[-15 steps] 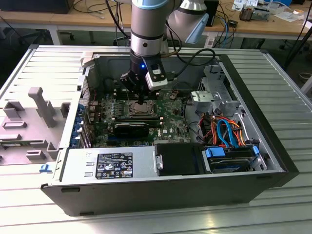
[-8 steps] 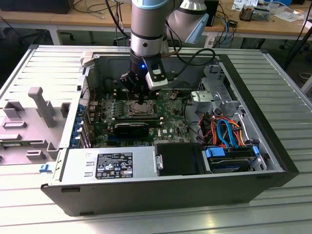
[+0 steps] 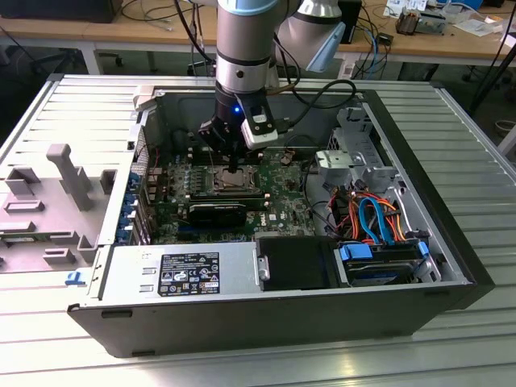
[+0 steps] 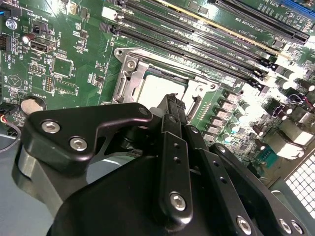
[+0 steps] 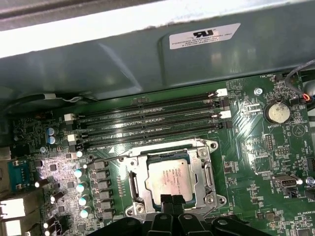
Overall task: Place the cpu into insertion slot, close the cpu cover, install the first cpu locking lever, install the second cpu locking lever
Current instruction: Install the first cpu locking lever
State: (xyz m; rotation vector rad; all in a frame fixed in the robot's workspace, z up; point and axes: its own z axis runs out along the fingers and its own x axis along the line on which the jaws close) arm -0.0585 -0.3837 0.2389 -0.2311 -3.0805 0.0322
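A: Entry one, gripper?

B: Gripper (image 5: 172, 200): fingertips drawn together, nothing held. In both wrist views the tips sit at one edge of the cover (image 5: 205, 169), close above it. Whether they touch it cannot be told.

A: Entry two, cpu?

B: Cpu (image 5: 172, 178): seated flat in the slot (image 5: 129, 210), its grey top showing through the cover's window. The placing step looks done.

A: Cover?

B: Lying flat around the chip, not raised, so it looks closed or very nearly so.

A: Surroundings?

B: Green board (image 5: 256, 162), with four memory slots (image 5: 147, 123) just beside the socket. In the exterior view the arm reaches down into the open case (image 3: 427, 181) and the gripper (image 3: 232, 161) hangs over the socket.

A: Step in hand?

B: Judged to fall between closing the cover and the first lever. The closed tips at the cover's edge suit pressing down, not picking up. Where the levers stand, latched or free, I cannot make out.

A: What does lever work call for?

B: In my estimate, a firm push down and sideways to hook each rod under its catch. The tips must stay on the metal frame, off the chip's top and clear of the memory slots. A slip could scrape the board.
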